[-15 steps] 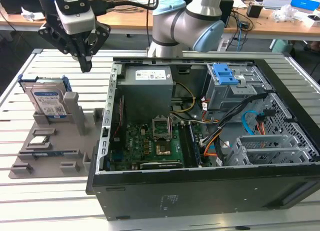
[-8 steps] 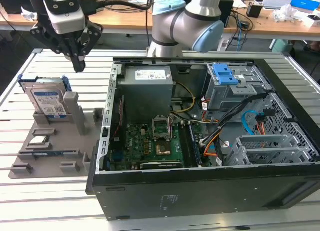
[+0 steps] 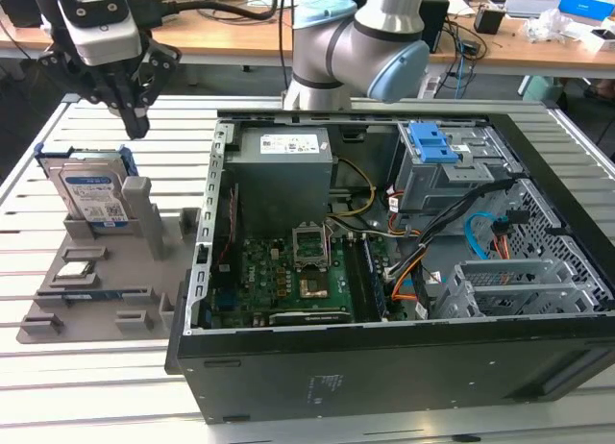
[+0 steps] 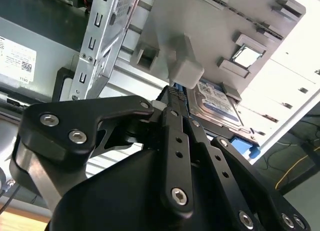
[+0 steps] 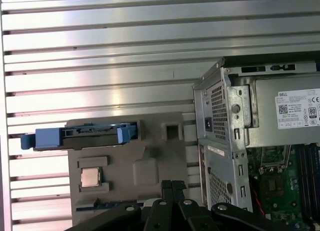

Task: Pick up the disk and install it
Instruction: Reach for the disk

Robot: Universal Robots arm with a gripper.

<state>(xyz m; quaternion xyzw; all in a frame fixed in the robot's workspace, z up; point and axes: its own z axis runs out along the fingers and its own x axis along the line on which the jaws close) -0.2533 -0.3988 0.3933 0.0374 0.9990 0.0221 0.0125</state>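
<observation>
Black linkage of the jaws lies closest to the lens in both wrist views, and the two fingers [image 5: 168, 187] look pressed together with nothing between them. In the exterior view they hang above the disk [image 3: 91, 189], clear of it, over the end that faces the computer case [image 3: 384, 377].

That disk stands on its long edge in a slot of a grey holder [image 3: 106, 271]. The holder lies on the slatted tabletop [image 3: 58, 386], just beside the case's side wall. Standing the disk upright seems deliberate: the top edge of its blue frame is left bare, so thin fingers can come down from above and take it. A small square chip [image 3: 77, 269] lies flat in its own pocket of the same holder, also outside the case.

The case lies on its side with the cover off, so its inside opens upward. I judge that this gives the arm [image 3: 356, 40] reach from above to the grey drive cage [image 3: 437, 165] with the blue latch inside the case. The disk has not been lifted, so the pickup is not yet done.
</observation>
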